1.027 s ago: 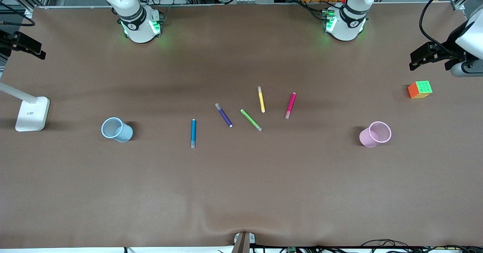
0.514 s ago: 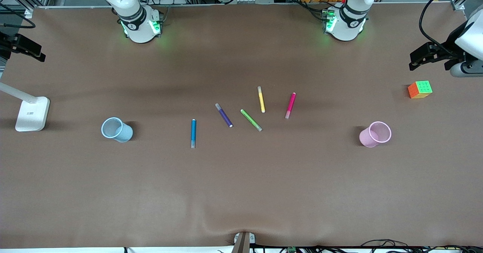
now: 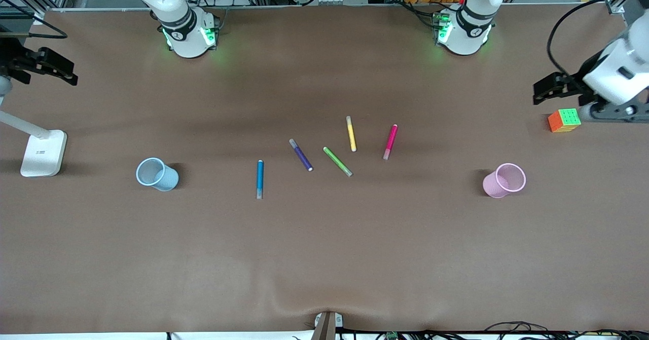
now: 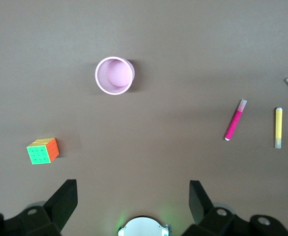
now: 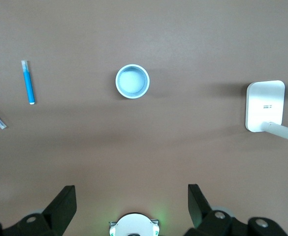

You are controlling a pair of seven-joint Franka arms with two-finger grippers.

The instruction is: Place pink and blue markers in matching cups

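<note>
Front view: slim magenta-pink felt marker (image 3: 390,141) and bright blue felt marker (image 3: 260,179) lie mid-worktop, probably light, rigid, roll-prone, best pinched mid-barrel; left gripper (image 4: 133,197) and right gripper (image 5: 132,197) hover spread wide, empty.

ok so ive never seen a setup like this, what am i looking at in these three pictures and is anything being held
Two robot arms share a brown table. The wide picture looks down from across it; the other two come from cameras on each arm's wrist.

The left gripper hangs open near the colour cube; the right gripper hangs open over the white lamp base. Neither holds anything.

Five markers lie mid-table: blue marker, purple, green, yellow, pink marker. The light blue cup and pink cup stand empty.
</note>
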